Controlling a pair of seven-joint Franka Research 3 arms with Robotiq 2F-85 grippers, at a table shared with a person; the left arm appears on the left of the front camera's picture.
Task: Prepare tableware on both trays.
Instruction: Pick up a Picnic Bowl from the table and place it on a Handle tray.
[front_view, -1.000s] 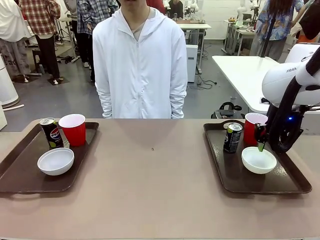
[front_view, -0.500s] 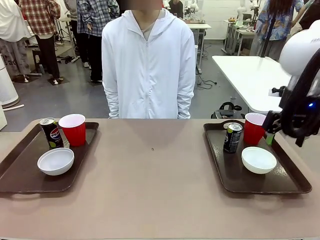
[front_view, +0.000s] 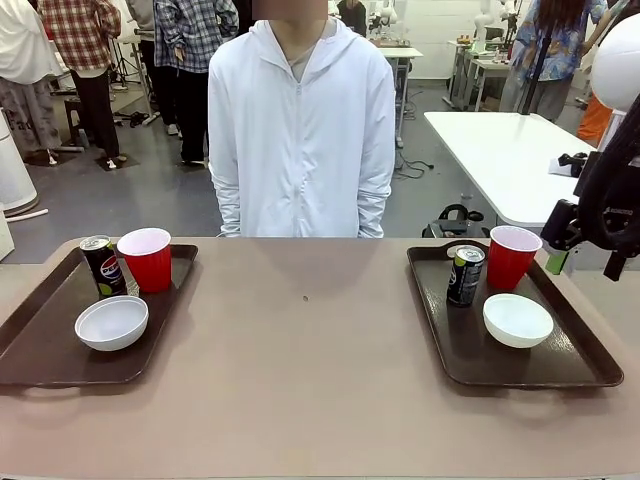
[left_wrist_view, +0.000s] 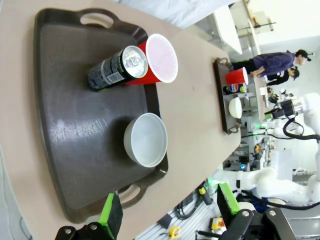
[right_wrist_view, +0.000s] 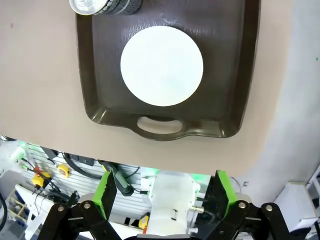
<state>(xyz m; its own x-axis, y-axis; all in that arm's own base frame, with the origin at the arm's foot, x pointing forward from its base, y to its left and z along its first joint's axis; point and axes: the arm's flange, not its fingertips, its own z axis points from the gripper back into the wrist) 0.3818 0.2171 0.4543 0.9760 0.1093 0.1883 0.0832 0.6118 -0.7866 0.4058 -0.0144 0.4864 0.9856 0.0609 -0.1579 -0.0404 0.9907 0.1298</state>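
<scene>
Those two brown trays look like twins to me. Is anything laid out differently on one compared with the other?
On the left tray the can touches the red cup; on the right tray the can stands apart from its cup. The left bowl sits in front of its can; the right bowl sits in front of its cup. Both trays are the same dark brown, each holding one can, one red cup and one white bowl.

right arm (front_view: 612, 190) cut off at frame edge, can (right_wrist_view: 102, 6) cropped by top edge
</scene>
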